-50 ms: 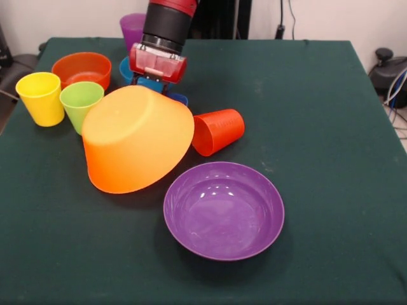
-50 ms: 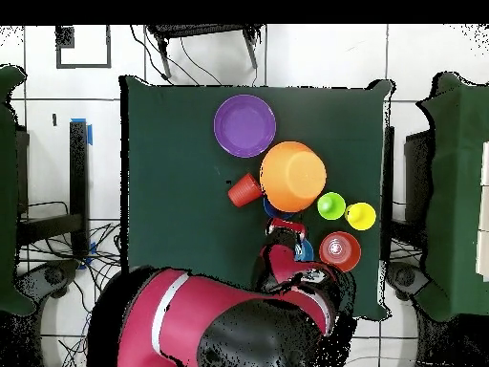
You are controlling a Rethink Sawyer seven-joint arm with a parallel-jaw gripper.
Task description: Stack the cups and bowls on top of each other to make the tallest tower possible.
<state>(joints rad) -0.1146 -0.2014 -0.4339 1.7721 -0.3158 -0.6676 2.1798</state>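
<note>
The very large yellow-orange bowl (image 1: pixel 137 138) (image 2: pixel 293 176) is turned over and tilted, its outer wall facing the camera. My gripper (image 1: pixel 156 84) (image 2: pixel 284 226) hangs just behind its far edge, with the tips hidden by the bowl. The orange-red cup (image 1: pixel 218 131) (image 2: pixel 244 189) lies on its side beside that bowl. Upright on the cloth nearer the front is the wide purple bowl (image 1: pixel 224 210) (image 2: pixel 244 125). A yellow cup (image 1: pixel 41 97) (image 2: pixel 361 216) and a lime green cup (image 1: pixel 81 105) (image 2: pixel 330 205) stand upright at the left, with the small orange bowl (image 1: pixel 81 68) (image 2: pixel 340 250) behind them.
A purple cup (image 1: pixel 132 28) stands behind the arm. Under the gripper sit a light blue bowl (image 1: pixel 127 70) (image 2: pixel 305 250) and a dark blue bowl (image 1: pixel 179 98) (image 2: pixel 270 206). The dark green table (image 1: pixel 318 127) ends close to the cups at the left.
</note>
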